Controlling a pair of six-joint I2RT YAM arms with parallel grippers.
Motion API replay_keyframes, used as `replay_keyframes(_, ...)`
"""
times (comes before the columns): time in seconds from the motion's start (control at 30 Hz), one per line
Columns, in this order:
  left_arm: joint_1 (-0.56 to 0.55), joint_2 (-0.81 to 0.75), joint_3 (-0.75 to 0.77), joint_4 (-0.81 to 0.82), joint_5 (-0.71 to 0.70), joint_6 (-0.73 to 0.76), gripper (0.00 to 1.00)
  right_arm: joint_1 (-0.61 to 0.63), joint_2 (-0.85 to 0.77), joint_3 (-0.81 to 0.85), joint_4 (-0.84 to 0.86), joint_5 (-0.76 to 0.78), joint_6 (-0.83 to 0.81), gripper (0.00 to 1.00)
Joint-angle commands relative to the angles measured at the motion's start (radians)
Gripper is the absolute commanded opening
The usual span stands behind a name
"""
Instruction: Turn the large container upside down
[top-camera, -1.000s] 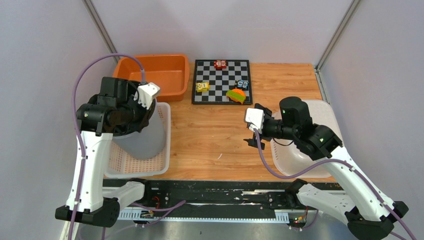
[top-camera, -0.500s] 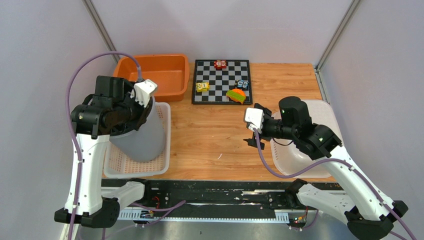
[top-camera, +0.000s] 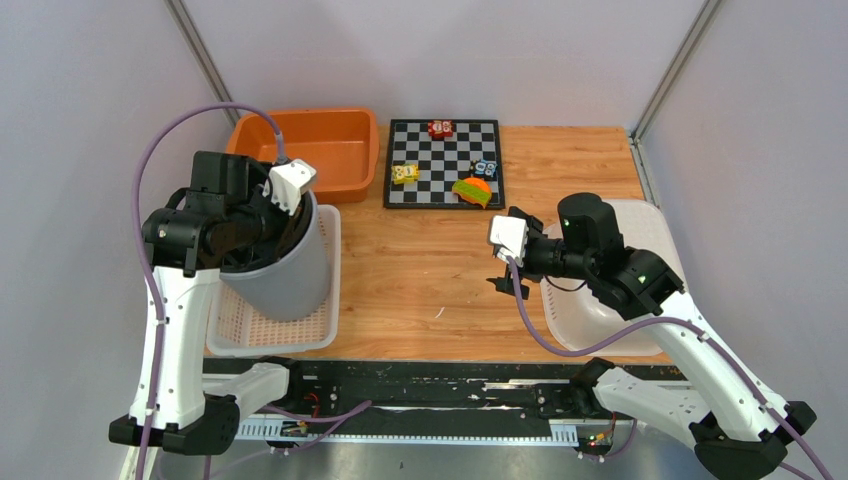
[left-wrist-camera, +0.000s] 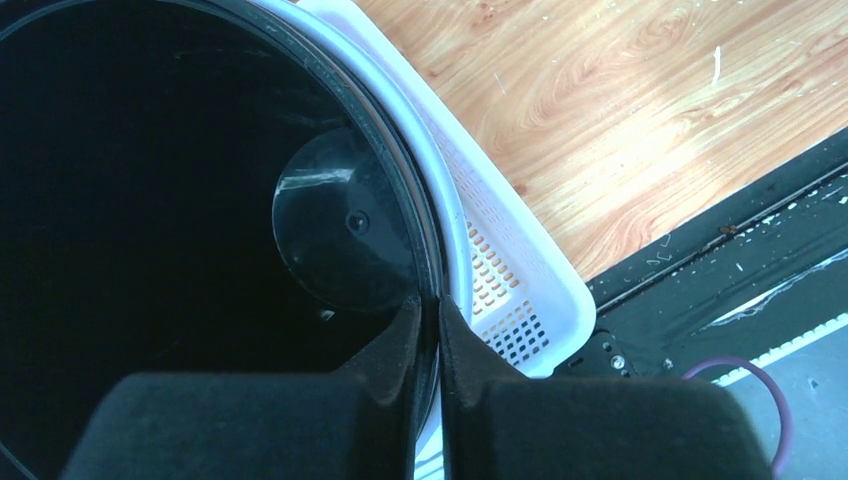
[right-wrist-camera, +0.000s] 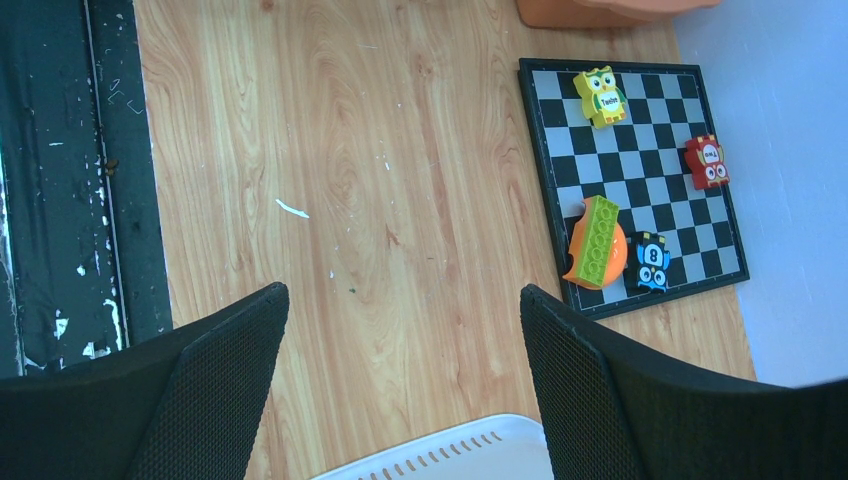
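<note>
1. The left pincer (left-wrist-camera: 425, 320) is clamped on the black inner rim of the large grey plastic bucket (top-camera: 290, 275), with one finger inside the wall and one outside.
2. Below the pincer, the bucket stands mouth up, and its dark inside shows a round floor.
3. The bucket sits in a white perforated plastic basket (left-wrist-camera: 500, 290), whose edge runs just outside the outer finger.
4. An orange plastic tub (top-camera: 340, 150) lies beyond the basket.
5. The right pincer (right-wrist-camera: 402, 298) is spread wide with nothing between its fingers, above the wooden tabletop (top-camera: 430, 260). The rim of a white plastic tub (right-wrist-camera: 440, 455) lies just under it.
6. Ahead of it lies a black-and-white chessboard (right-wrist-camera: 640, 130) carrying toy blocks.
7. Since a second ago, the left arm has shifted left and its fingers have closed tighter. More of the bucket's rim shows. The right arm has not moved.
</note>
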Motion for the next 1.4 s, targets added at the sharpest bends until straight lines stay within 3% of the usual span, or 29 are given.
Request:
replay_keyframes(0.0,-0.002,-0.009,-0.029,0.015,0.012,0.028,0.14,-0.014,-0.009,-0.001,0.013,-0.022,0.017,0.88)
replay_keyframes(0.1,-0.002,-0.021,-0.068,0.023,-0.012,0.040,0.18,-0.014,-0.010,-0.001,0.014,-0.023,0.018,0.88)
replay_keyframes(0.37,-0.002,-0.061,-0.137,0.063,-0.086,0.061,0.18,-0.014,-0.005,0.002,0.012,-0.023,0.020,0.88)
replay_keyframes(0.53,-0.003,-0.055,-0.109,0.058,-0.066,0.056,0.10,-0.014,-0.003,0.004,0.013,-0.026,0.022,0.88)
replay_keyframes(0.87,-0.002,-0.023,-0.009,0.058,-0.060,0.030,0.07,-0.014,-0.004,0.008,0.011,-0.038,0.025,0.88)
replay_keyframes(1.37,-0.002,-0.009,-0.015,0.046,-0.039,0.024,0.15,-0.014,-0.008,0.009,0.009,-0.045,0.026,0.88)
